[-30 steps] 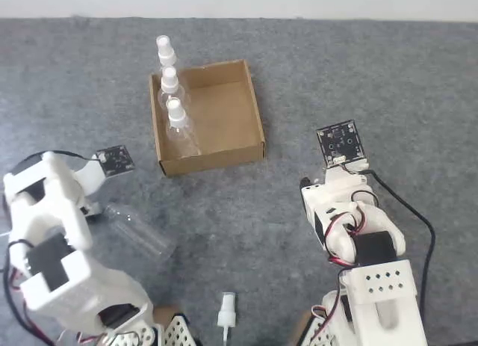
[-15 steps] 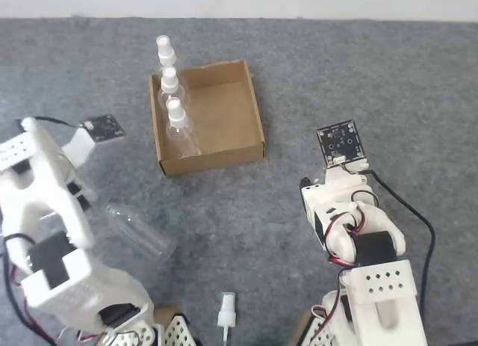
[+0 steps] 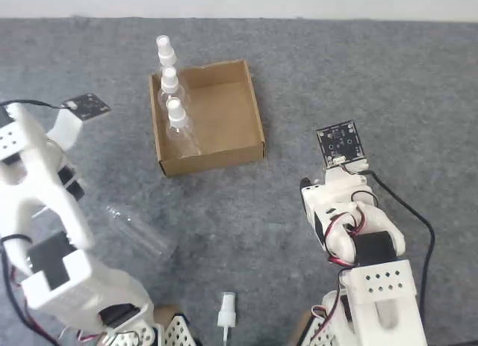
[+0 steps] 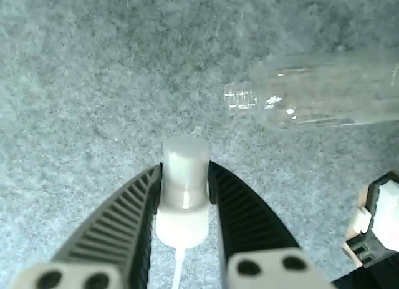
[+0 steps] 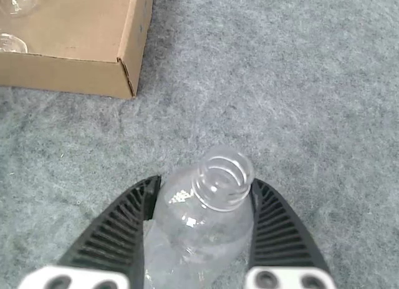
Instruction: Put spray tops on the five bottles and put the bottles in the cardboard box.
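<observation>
a white plastic spray top (image 4: 183,205) is pinched between the ribbed black fingers (image 4: 124,220) of the left gripper (image 4: 185,170), close to the threaded neck of a clear bottle (image 4: 312,102) lying on grey carpet (image 3: 336,77) near the cardboard box (image 3: 213,161). the right gripper (image 5: 204,186) clasps a second bottle (image 5: 199,220), also uncapped. three capped bottles (image 3: 179,125) line one box wall.
</observation>
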Controlling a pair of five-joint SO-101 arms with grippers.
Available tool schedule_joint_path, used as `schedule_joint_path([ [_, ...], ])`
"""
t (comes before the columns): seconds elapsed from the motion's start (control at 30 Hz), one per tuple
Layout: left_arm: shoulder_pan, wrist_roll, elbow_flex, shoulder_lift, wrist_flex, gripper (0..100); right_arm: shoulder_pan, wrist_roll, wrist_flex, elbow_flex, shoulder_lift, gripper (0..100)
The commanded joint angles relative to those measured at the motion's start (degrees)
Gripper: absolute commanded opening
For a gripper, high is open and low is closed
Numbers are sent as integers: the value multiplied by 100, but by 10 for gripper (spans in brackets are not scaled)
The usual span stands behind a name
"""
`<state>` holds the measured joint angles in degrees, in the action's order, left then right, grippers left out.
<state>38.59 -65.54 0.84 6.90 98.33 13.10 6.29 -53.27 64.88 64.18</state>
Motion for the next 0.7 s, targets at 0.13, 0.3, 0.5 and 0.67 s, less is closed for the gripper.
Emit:
schedule_joint_path([
  [0.13, -70, 536, -277, -1635, 176, 12, -48, 79, 127, -35, 207, 76],
  [0.3, -290, 1169, -110, -2154, 44, 12, -48, 70, 127, -26, 207, 76],
  [0.5, -387, 2075, 75, -2840, -334, 12, -48, 26, 127, -26, 215, 76],
  [0.67, -571, 2716, 75, -3376, -404, 12, -40, 18, 119, -26, 215, 76],
])
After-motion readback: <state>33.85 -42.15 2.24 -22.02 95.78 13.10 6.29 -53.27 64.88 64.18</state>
